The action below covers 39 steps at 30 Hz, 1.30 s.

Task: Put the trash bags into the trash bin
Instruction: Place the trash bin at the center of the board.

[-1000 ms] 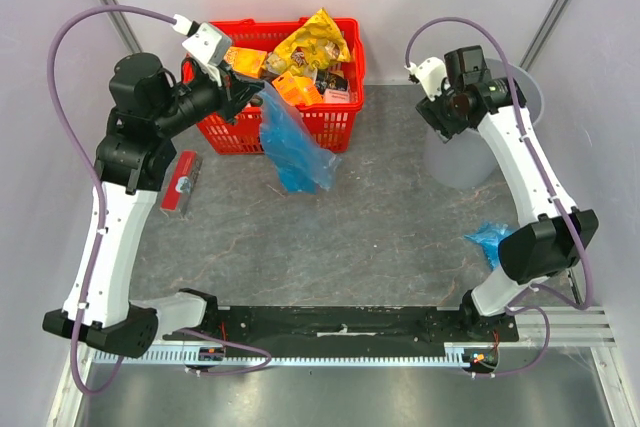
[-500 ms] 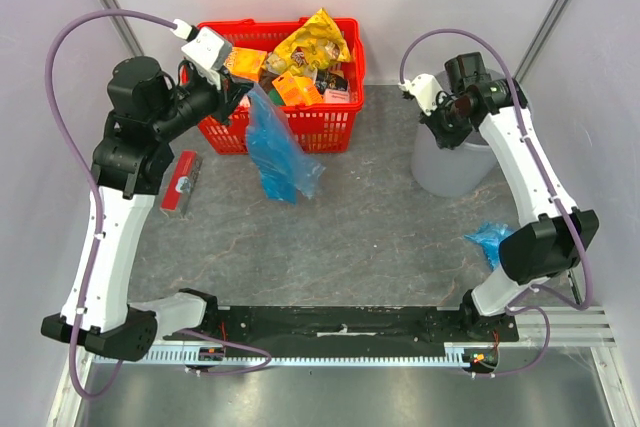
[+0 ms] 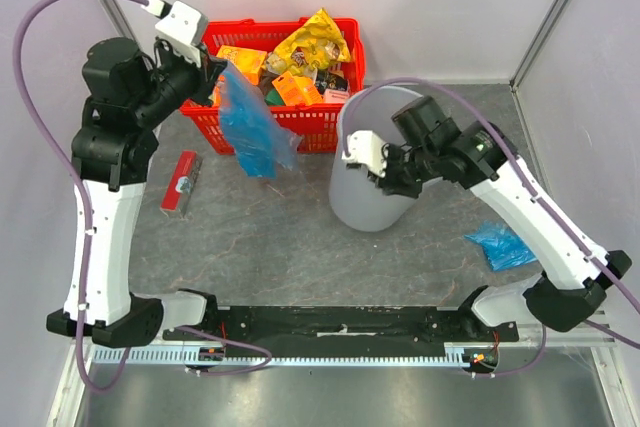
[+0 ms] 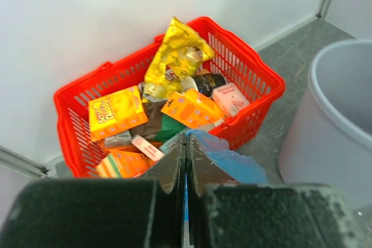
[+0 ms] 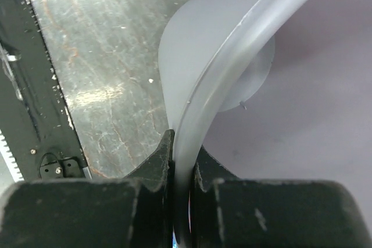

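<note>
A bright-blue trash bag (image 3: 250, 127) hangs in front of the red basket, pinched at its top by my shut left gripper (image 3: 214, 73). In the left wrist view the film (image 4: 232, 164) bulges out to the right of the closed gripper (image 4: 186, 139). The light-grey trash bin (image 3: 360, 197) stands mid-table, and my right gripper (image 3: 388, 179) is shut on its rim. In the right wrist view the rim (image 5: 232, 56) runs between that gripper's (image 5: 183, 146) two fingers. A second blue bag (image 3: 500, 244) lies crumpled on the table at the right.
The red mesh basket (image 3: 320, 125) at the back holds a yellow snack packet (image 3: 315, 42) and orange boxes. A small red packet (image 3: 180, 180) lies on the table left of the hanging bag. White walls close in the back and sides.
My right gripper has closed on the bin's rim and pulled the bin from the right wall toward the table's middle. My left arm has moved up and left with the bag.
</note>
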Available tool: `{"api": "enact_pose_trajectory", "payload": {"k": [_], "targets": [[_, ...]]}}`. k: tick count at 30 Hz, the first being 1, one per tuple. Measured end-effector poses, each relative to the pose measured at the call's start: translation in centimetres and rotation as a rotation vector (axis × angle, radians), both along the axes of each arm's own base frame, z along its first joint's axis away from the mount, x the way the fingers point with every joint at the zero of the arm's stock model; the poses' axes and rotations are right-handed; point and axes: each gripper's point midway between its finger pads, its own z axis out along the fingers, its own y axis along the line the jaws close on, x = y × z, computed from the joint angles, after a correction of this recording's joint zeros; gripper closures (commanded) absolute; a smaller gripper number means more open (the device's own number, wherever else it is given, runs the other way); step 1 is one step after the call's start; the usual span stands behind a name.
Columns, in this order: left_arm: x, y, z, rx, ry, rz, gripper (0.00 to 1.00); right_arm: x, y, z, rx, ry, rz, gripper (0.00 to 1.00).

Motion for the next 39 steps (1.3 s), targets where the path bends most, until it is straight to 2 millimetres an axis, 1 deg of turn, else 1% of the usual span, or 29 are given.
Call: {"api": "enact_pose_trajectory", "payload": {"k": [3, 7, 9, 12, 15, 18, 19, 21, 25, 26, 27, 29, 31, 34, 39], "targets": [[0.3, 1.2, 1.2, 0.001, -0.015, 0.043, 0.98, -1.9, 1.7, -1.0, -0.021, 0.018, 0.073, 1.00], [0.5, 3.1, 3.0, -0.002, -0.039, 0.101, 0.98, -4.5, 4.0, -2.8, -0.085, 0.033, 0.170, 1.00], [0.5, 3.8, 4.0, -0.005, -0.054, 0.120, 0.98, -5.5, 5.3, -3.3, -0.102, 0.026, 0.219, 1.00], [0.4, 4.1, 5.4, -0.011, -0.080, 0.125, 0.98, -6.7, 7.4, -3.7, -0.107, 0.004, 0.281, 1.00], [0.1, 3.6, 6.2, -0.026, -0.094, 0.096, 0.98, -7.3, 8.9, -3.9, -0.102, -0.018, 0.314, 1.00], [-0.4, 2.7, 6.3, -0.054, -0.087, 0.045, 0.98, -7.3, 9.8, -4.1, -0.101, -0.033, 0.321, 0.99], [-0.5, 2.3, 6.4, -0.065, -0.087, 0.023, 0.98, -7.2, 10.0, -4.2, -0.101, -0.037, 0.320, 0.96], [-0.8, 1.6, 6.8, -0.088, -0.090, -0.012, 0.98, -7.0, 10.3, -4.5, -0.105, -0.047, 0.317, 0.88], [-1.7, 0.4, 8.3, -0.134, -0.120, -0.088, 0.98, -6.4, 10.7, -5.3, -0.124, -0.055, 0.298, 0.79], [-2.0, 0.1, 8.9, -0.147, -0.134, -0.108, 0.98, -6.2, 10.8, -5.4, -0.128, -0.057, 0.293, 0.77], [-2.5, -0.3, 10.0, -0.165, -0.161, -0.133, 0.98, -6.0, 11.0, -5.5, -0.130, -0.064, 0.287, 0.75], [-2.9, -0.5, 10.8, -0.179, -0.187, -0.148, 0.98, -5.7, 11.2, -5.6, -0.129, -0.073, 0.279, 0.71], [-3.6, -0.8, 12.4, -0.200, -0.233, -0.171, 0.98, -5.5, 11.5, -5.6, -0.128, -0.083, 0.273, 0.67], [-4.5, -0.8, 14.6, -0.229, -0.298, -0.183, 0.98, -5.2, 11.6, -5.8, -0.137, -0.093, 0.265, 0.65], [-6.2, -1.5, 19.2, -0.322, -0.417, -0.254, 0.98, -4.8, 11.7, -6.1, -0.149, -0.100, 0.257, 0.64]]}}
